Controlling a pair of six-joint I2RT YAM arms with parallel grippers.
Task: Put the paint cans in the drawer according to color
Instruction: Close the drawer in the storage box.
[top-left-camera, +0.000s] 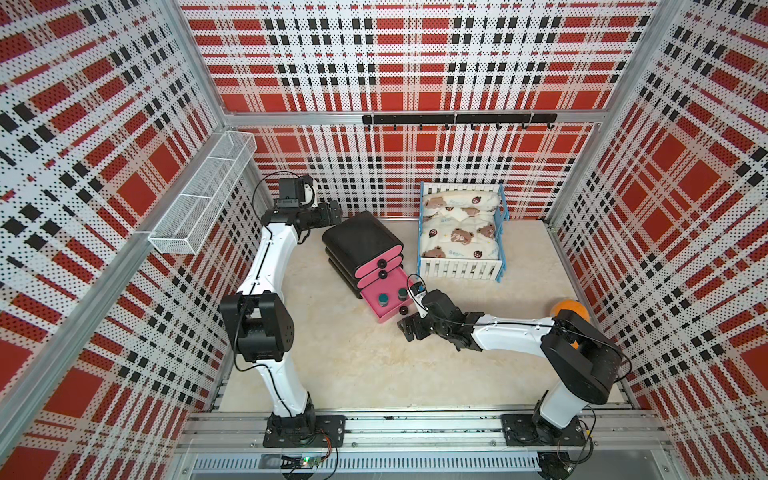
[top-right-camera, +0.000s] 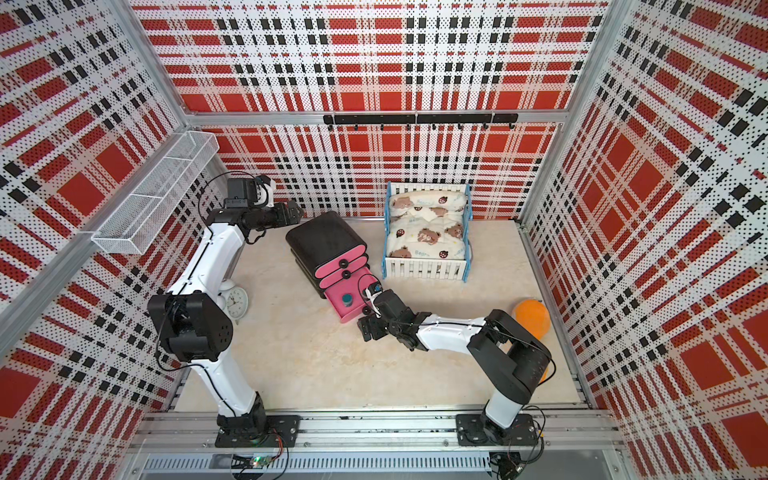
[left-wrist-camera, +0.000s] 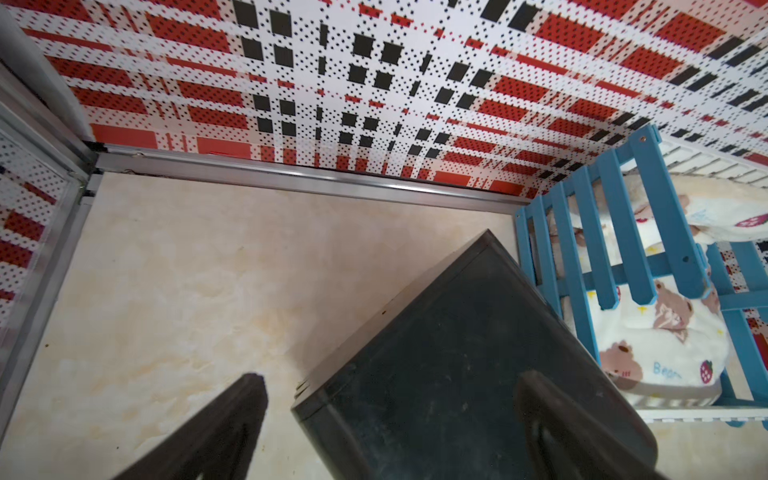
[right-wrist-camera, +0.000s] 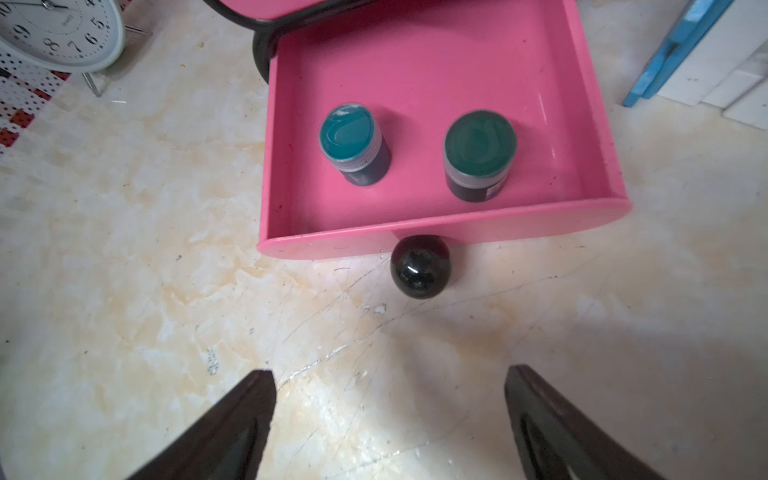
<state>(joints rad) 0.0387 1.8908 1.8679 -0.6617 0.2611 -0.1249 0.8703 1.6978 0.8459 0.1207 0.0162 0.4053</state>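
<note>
The right gripper (right-wrist-camera: 388, 372) hangs low over the table (right-wrist-camera: 166, 291), its two dark fingers (right-wrist-camera: 249, 415) spread wide with nothing between them. Just ahead of it is the round black knob (right-wrist-camera: 420, 266) of the bottom drawer (right-wrist-camera: 498, 226), apart from the fingertips. That drawer is pulled well out of the chest (top-left-camera: 361, 241). Inside stand the two paint cans in view, both upright with teal-green lids (right-wrist-camera: 351, 133) (right-wrist-camera: 480, 143), side by side and apart from each other, toward the drawer's front. In both top views the two upper pink drawers sit pushed in. In a top view only one can (top-right-camera: 347, 298) shows; the right wrist covers the other.

The left gripper (left-wrist-camera: 390, 377) hovers by the back corner of the chest's black top, jaws spread wide, gripping nothing. One finger shows over the table, the other over the chest.

Just beside the chest stands the white-and-blue toy bed (top-left-camera: 457, 270) with bear-print bedding. A white alarm clock (top-right-camera: 236, 301) stands on the chest's other side, near the left arm. An orange ball (top-right-camera: 532, 318) lies behind the right arm's elbow.
</note>
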